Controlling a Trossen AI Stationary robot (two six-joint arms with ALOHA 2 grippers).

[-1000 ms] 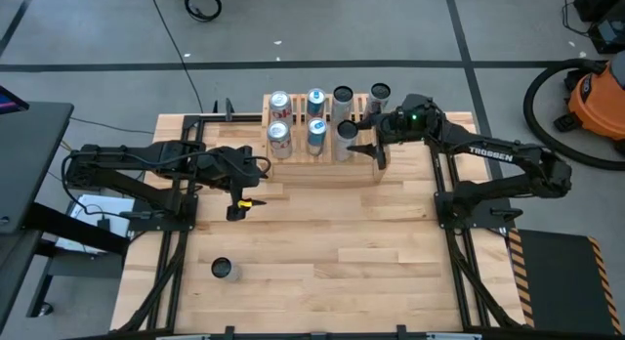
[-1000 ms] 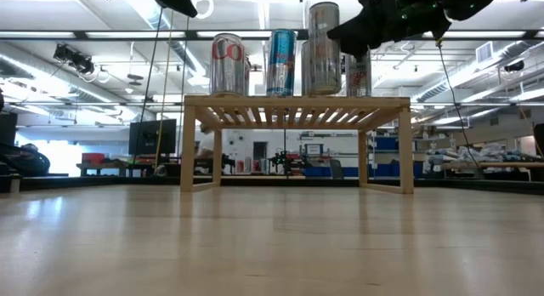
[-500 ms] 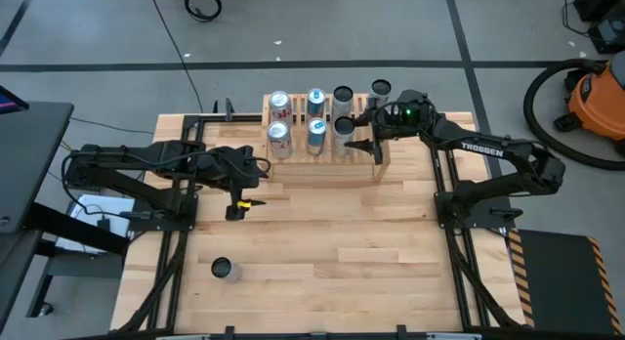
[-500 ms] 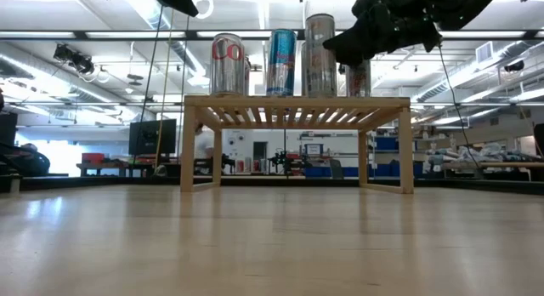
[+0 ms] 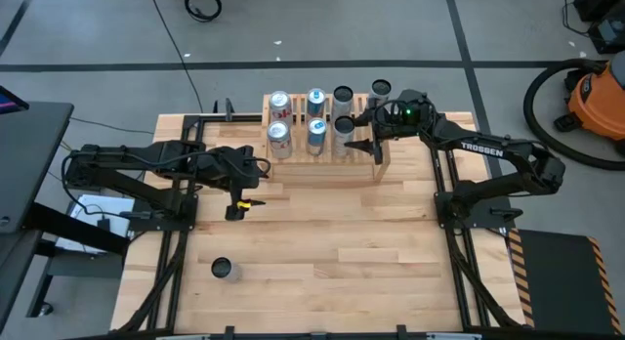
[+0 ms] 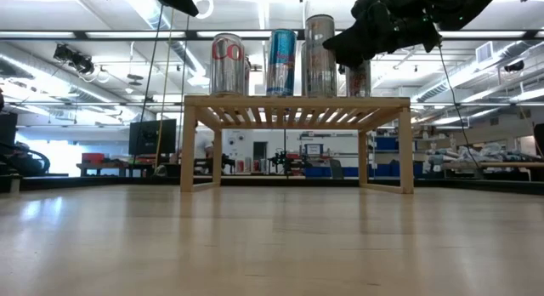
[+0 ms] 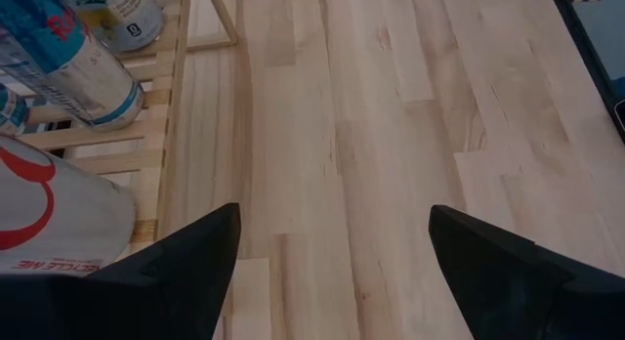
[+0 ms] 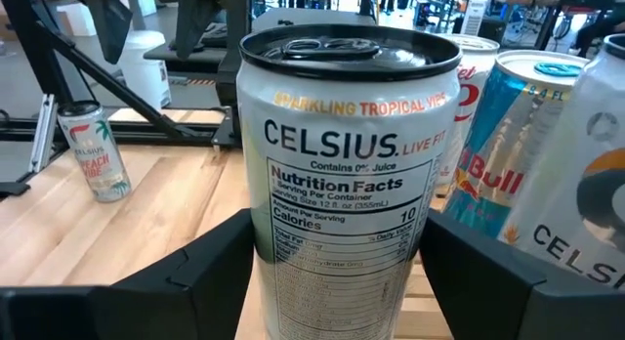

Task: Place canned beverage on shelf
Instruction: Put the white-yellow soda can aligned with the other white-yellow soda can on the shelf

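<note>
Right wrist view: can (image 8: pixel 349 174) between parted fingers (image 8: pixel 186 276).

left pincer (image 5: pixel 241 205) open, right pincer (image 5: pixel 375 148) spread, arm extended

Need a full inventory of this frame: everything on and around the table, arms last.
shelf: 1, light wood, far middle of the table
cans on the shelf: seven tops show from above, silver, blue and red-and-white, in two rows
Celsius cans: 3, silver, upright on the shelf's right side
lone can: 1, pale label, standing on the table's near left
table: 1, light wood planks
vacuum: 1, orange and black, on the floor to the right
left gripper: dark, open and empty, over the table just left of the shelf
right gripper: dark, around a Celsius can
</note>
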